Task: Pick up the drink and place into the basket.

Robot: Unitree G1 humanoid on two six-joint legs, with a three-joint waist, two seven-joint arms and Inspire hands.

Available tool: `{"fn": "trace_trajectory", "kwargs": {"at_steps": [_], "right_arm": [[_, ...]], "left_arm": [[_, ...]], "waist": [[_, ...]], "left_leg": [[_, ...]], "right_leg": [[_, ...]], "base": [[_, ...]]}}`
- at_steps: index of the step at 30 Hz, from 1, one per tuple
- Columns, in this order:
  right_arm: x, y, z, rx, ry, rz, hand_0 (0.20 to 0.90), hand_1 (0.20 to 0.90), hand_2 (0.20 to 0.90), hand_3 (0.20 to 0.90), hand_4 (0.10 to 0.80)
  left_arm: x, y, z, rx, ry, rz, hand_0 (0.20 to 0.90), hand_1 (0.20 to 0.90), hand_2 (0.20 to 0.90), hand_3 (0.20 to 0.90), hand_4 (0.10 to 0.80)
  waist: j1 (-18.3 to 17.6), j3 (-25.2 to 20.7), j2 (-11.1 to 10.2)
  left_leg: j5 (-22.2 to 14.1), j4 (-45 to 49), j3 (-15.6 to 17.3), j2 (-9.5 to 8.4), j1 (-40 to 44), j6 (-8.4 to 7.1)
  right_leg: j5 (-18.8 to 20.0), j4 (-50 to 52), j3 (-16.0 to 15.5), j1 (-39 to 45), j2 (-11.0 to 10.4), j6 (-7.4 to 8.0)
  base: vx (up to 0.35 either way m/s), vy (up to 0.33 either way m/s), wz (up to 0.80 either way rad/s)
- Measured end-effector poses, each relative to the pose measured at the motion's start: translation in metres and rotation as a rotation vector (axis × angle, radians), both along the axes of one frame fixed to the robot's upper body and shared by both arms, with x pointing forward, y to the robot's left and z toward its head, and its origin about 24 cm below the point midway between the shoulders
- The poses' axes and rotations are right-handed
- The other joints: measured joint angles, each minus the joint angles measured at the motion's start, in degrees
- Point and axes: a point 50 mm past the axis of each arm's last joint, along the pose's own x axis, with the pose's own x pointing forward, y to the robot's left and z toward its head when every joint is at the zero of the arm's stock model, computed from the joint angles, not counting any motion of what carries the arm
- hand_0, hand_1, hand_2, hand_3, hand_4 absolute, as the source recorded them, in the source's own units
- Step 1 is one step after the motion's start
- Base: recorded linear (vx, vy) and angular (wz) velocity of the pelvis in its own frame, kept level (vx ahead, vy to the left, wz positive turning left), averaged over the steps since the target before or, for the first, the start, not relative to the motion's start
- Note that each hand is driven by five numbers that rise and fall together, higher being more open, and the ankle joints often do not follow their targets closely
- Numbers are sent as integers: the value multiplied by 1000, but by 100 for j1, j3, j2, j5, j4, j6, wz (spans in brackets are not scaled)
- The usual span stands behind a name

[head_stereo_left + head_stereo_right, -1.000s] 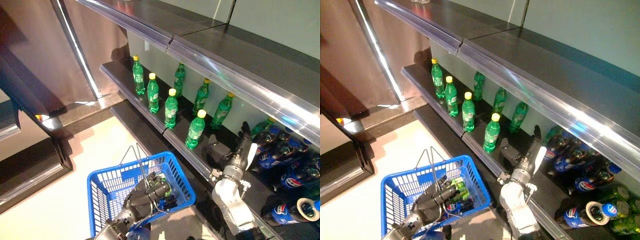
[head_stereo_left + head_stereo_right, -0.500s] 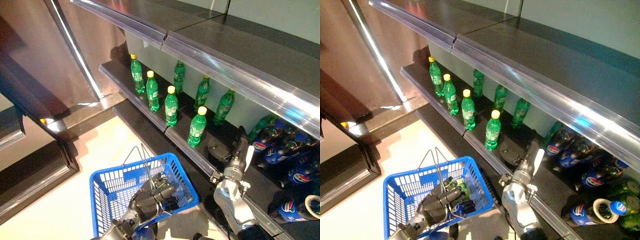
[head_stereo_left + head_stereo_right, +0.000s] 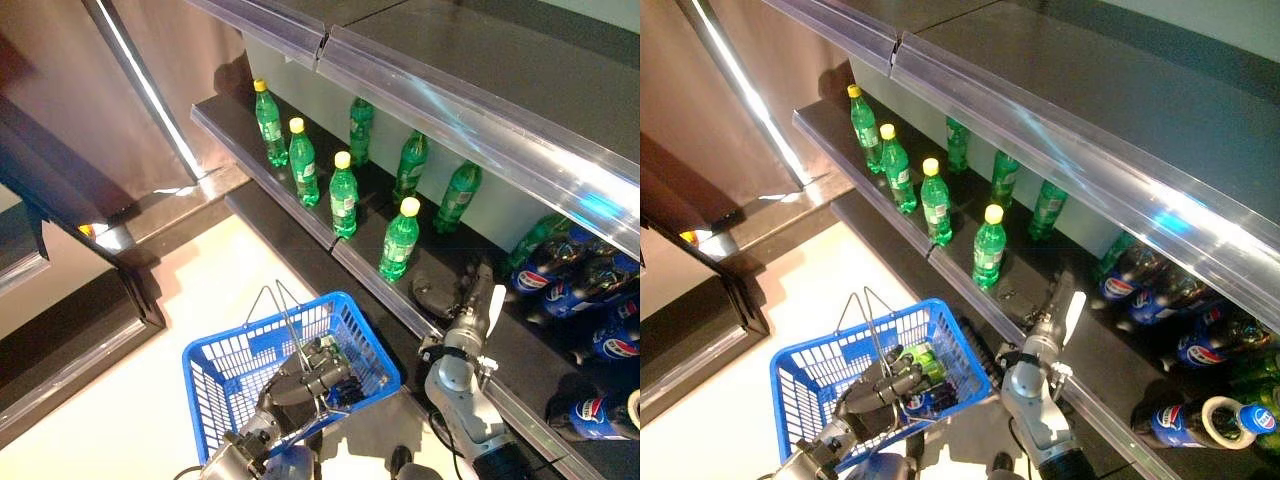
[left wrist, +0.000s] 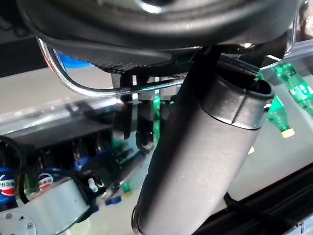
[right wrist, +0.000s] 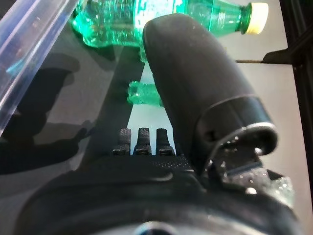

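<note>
**Right hand easing down by the lower shelf**

We are seeing our right hand lowering slightly, fingers straight, beside the nearest green drink, a ribbed plastic bottle with a yellow cap standing on the dark shelf. Our left hand is curling round the wire handle of the blue mesh basket

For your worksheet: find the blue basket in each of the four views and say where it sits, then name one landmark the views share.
Left eye view: blue basket at lower centre-left, its handle held by the left hand.
Right eye view: lower left.
Left wrist view: only its metal handle and a blue patch show.
Right wrist view: not in it.
Shared landmark: the green bottles on the shelf.
</note>
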Motion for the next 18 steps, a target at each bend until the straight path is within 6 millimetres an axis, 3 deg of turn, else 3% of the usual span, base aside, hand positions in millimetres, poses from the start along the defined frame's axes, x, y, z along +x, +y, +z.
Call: {"fn": "trace_trajectory", "kwargs": {"at_steps": [11,18], "right_arm": [[7,22,5,-4,-15,164,900,900,900,900,800],[27,27,25,-27,-83,179,900,900,900,900,800]], "left_arm": [[18,-8,10,-1,-72,-25,300,300,300,200,100],[35,-7,15,23,-105,-22,300,300,300,200,100]], "waist": [[129,475,24],[167,752,21]], "left_leg": [[9,74,-46,-10,-129,4],[32,191,-143,-17,-393,10]], "right_leg": [[-1,55,-26,-96,-8,1],[4,151,-96,-298,-14,1]], "base": [[-14,2,1],[-98,-31,6]]}}
